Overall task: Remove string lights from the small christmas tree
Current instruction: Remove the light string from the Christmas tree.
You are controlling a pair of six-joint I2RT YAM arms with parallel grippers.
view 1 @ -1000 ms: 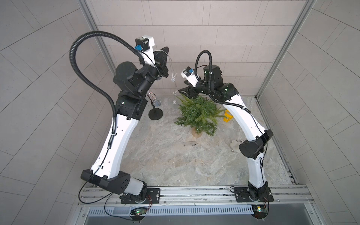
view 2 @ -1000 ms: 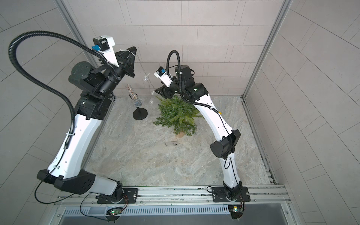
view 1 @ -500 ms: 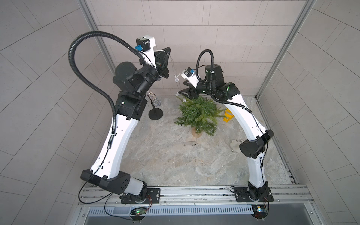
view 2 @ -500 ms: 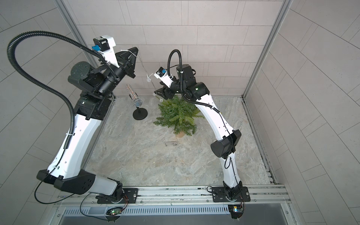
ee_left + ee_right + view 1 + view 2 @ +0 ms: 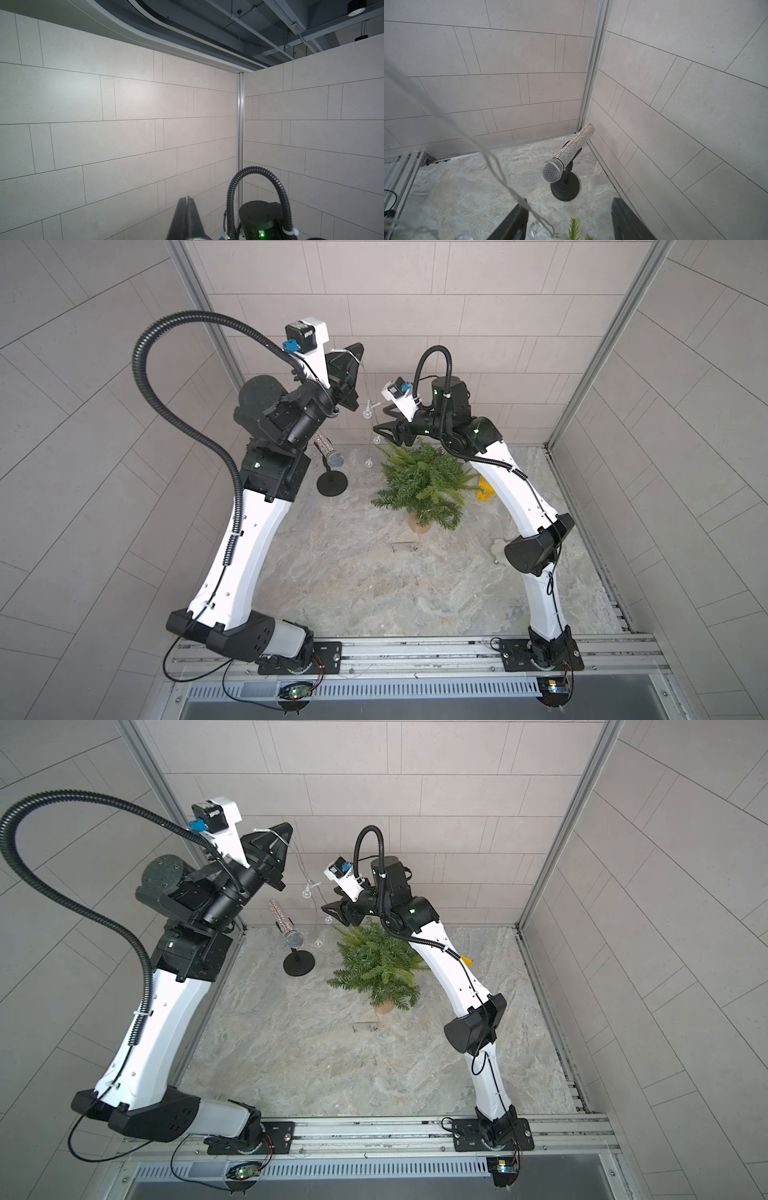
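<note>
Two grippers raised at the far side. Left gripper [image 5: 360, 349] pinched together on the string lights [image 5: 367, 415], which hang toward the small christmas tree [image 5: 422, 483]. Right gripper [image 5: 381, 419] jaws apart, wire crossing one finger [image 5: 515, 224].

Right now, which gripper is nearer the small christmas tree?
Right. The right gripper hangs open by the top of the small christmas tree; the left gripper is raised well above and aside, shut on the string lights.
</note>
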